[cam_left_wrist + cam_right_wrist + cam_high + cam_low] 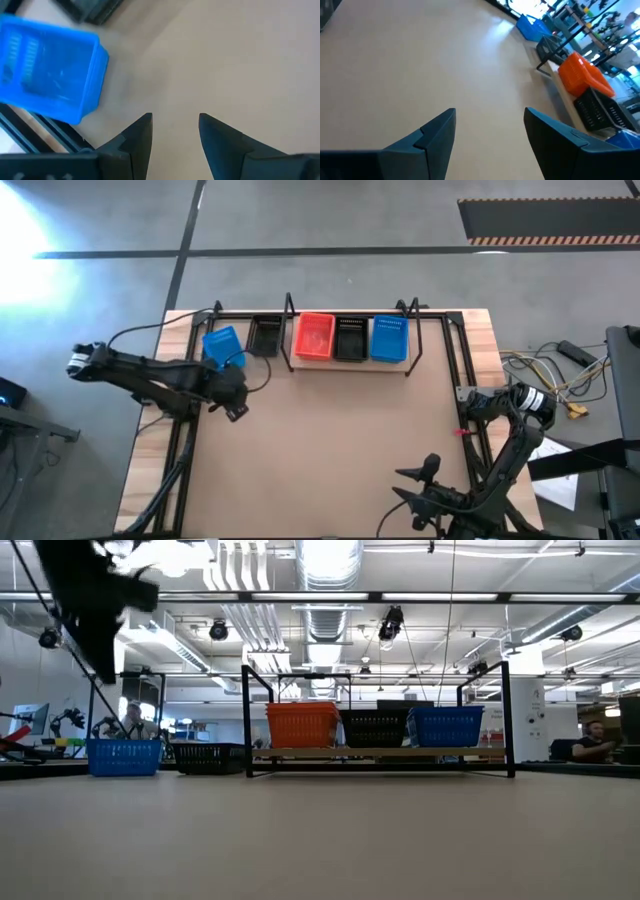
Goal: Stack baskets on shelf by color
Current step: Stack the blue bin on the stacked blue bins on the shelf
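Currently the left gripper (238, 406) hovers above the bench (330, 440) near its left edge, jaws apart and holding nothing — the left wrist view shows bare surface between the two fingers. The loose blue basket (222, 348) sits on the bench just beyond the gripper, toward the shelf side, off the shelf's left end. It lies slightly askew, its long axis running roughly from the gripper toward the far edge. A loose black basket (264, 336) stands just beside it, nearer the shelf, the two close but whether touching cannot be told.

On the shelf (350, 364) three baskets stand in a row: orange basket (314, 337), shelved black basket (350, 338), shelved blue basket (389, 339), each apparently a single basket, side by side.

The right gripper (432, 478) waits at the near right of the bench, jaws apart and empty, well apart from every basket. The left arm is plainly the nearer to both loose baskets.

The bench is smooth, light brown and level. Beyond it — in the low view — an open workshop with ceiling ducts, and people seated at desks at either side.
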`<state>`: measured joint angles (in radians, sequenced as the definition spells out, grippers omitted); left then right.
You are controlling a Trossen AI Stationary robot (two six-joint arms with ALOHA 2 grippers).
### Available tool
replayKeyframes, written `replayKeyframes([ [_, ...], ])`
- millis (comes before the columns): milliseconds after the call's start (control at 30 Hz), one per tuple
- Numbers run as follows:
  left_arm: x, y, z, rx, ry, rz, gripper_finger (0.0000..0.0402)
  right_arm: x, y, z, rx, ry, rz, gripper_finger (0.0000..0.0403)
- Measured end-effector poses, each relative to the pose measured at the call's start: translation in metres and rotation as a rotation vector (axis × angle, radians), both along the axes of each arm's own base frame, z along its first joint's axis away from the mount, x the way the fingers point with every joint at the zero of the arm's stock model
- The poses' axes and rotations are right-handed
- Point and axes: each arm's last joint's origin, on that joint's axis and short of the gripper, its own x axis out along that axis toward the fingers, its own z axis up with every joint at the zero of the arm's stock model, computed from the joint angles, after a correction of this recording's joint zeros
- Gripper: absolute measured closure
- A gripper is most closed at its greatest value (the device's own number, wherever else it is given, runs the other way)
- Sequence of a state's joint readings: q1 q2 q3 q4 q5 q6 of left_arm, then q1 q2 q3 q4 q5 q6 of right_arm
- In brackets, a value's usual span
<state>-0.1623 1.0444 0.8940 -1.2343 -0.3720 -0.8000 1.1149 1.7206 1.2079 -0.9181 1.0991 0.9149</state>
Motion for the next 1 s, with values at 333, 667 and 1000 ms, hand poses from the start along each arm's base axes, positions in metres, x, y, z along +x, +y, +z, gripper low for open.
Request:
replayKeyframes([
  [333,-0.016,0.043,-0.058,0.188,0.080,0.233,0.0256,0.002,-0.001,0.003,-0.103,-0.077,0.019,0.0175],
  [667,0.005,0.094,-0.076,0.135,0.139,0.312,0.0256,0.002,0.000,0.003,-0.084,-0.089,0.014,0.0175],
  [1000,0.018,0.113,-0.110,0.026,0.372,0.274,0.0270,0.003,0.000,0.003,-0.076,-0.092,0.013,0.0175],
])
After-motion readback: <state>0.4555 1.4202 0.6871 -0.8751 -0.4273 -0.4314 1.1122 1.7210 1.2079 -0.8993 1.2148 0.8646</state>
